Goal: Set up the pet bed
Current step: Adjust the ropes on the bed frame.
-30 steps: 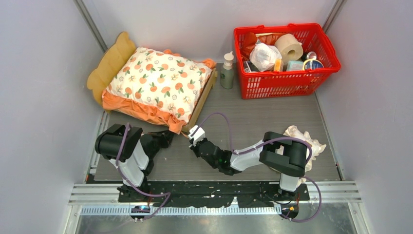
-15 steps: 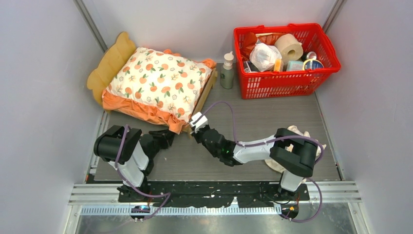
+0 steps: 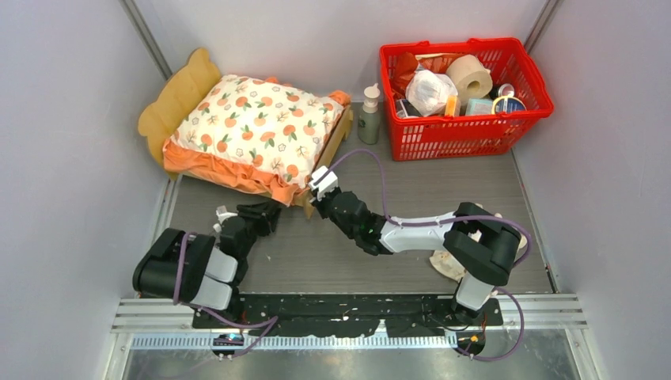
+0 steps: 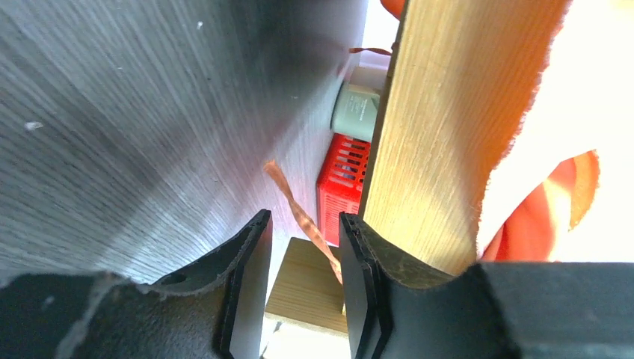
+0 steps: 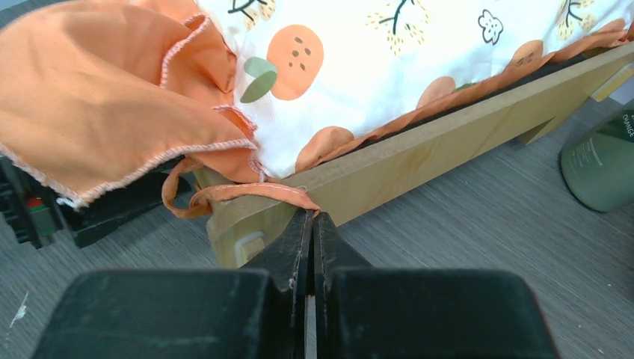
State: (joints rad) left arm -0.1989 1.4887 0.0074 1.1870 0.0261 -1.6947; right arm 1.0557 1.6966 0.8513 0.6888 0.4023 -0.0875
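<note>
The top camera looks down from behind the arms on the whole table, while both wrist cameras sit low and very close to the pet bed, the left looking along its wooden edge, the right facing it, all sharing its near corner.

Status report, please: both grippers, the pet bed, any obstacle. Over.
Left gripper open at near corner of pet bed, orange tie between the jaws. Right gripper shut, tips at same corner. Cushion lies on bed. Bottle stands close by far corner.
</note>
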